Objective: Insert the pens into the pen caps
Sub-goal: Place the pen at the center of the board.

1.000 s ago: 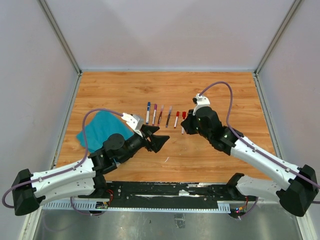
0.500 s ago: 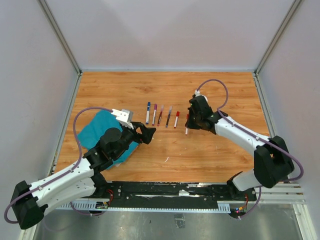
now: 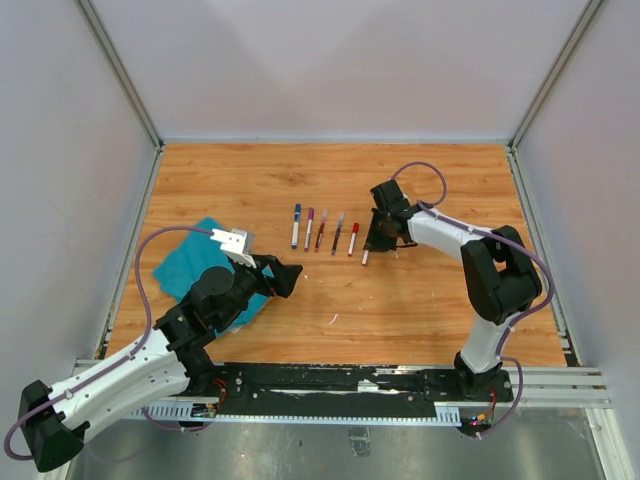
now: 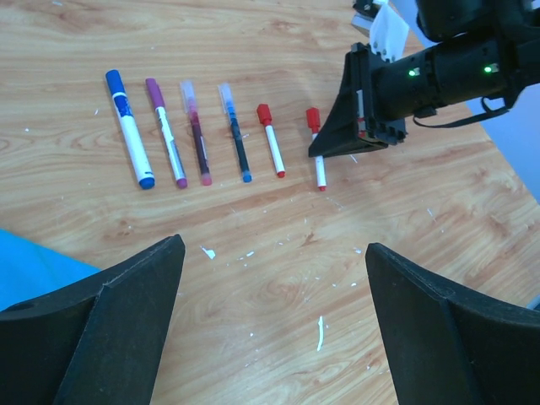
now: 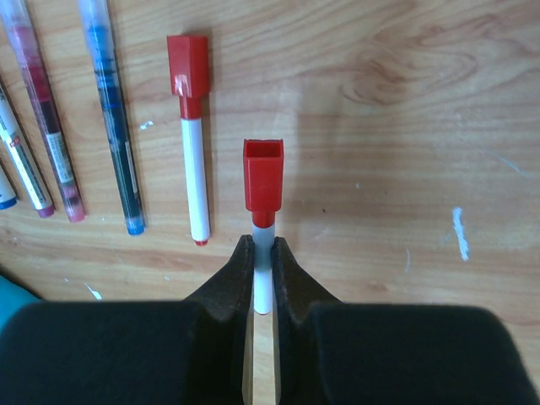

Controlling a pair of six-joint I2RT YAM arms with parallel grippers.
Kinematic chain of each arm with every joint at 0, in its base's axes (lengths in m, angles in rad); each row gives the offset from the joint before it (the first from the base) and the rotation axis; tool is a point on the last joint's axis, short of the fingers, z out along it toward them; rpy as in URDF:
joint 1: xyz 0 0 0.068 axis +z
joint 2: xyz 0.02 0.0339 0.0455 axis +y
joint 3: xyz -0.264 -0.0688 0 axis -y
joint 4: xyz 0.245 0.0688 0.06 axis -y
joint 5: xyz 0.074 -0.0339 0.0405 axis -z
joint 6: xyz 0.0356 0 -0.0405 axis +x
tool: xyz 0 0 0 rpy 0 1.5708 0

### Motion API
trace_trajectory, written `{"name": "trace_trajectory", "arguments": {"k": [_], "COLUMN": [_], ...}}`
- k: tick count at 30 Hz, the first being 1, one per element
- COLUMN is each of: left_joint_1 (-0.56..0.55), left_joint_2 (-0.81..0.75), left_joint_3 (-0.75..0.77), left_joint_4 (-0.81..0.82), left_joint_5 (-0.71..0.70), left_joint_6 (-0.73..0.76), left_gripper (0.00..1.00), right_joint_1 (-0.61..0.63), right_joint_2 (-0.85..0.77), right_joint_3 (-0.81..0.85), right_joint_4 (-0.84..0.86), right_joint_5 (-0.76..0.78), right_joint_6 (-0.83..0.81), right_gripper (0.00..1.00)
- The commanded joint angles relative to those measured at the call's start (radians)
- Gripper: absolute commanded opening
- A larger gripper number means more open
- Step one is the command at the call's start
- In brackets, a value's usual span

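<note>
Several capped pens lie in a row on the wooden table: blue (image 3: pixel 296 225), purple (image 3: pixel 308 228), pink (image 3: pixel 320 230), dark blue (image 3: pixel 337 233) and red (image 3: pixel 353 239). At the row's right end my right gripper (image 5: pixel 263 253) is shut on the white barrel of a red-capped pen (image 5: pixel 263 175), low over the wood, with the cap pointing away from it. The other red pen (image 5: pixel 191 135) lies just to its left. My left gripper (image 4: pixel 272 246) stands wide open over bare wood, nearer than the row, with nothing between its fingers. No loose pen caps show.
A teal cloth (image 3: pixel 190 265) lies under the left arm at the table's left. Small white scraps (image 4: pixel 321 332) dot the wood in front of the row. Grey walls close in the table on three sides, and a metal rail (image 3: pixel 350 380) runs along the near edge.
My left gripper has drawn back to the left and opened wider. My right arm's elbow has swung toward the back while its gripper stayed by the row, still gripping the red-capped pen.
</note>
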Motion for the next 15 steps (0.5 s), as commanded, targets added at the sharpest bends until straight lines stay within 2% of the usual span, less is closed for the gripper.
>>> {"name": "trace_trajectory", "arguments": {"k": [1,15], "left_joint_1": [0.007,0.007], "left_joint_2": [-0.026,-0.007], "left_joint_3": [-0.006,0.003], "left_joint_4": [-0.007,0.003], "left_joint_5": [-0.013,0.015], "left_joint_6": [-0.014,-0.024], "left_gripper": [0.94,0.95], "right_joint_1": [-0.020,-0.045], "right_joint_2": [0.055,0.154], "right_joint_3": [0.065,0.137], "right_joint_4": [-0.014,-0.043], "right_joint_5": [-0.025,0.042], "right_joint_6": [0.038,0.001], "right_gripper": [0.05,0.10]}}
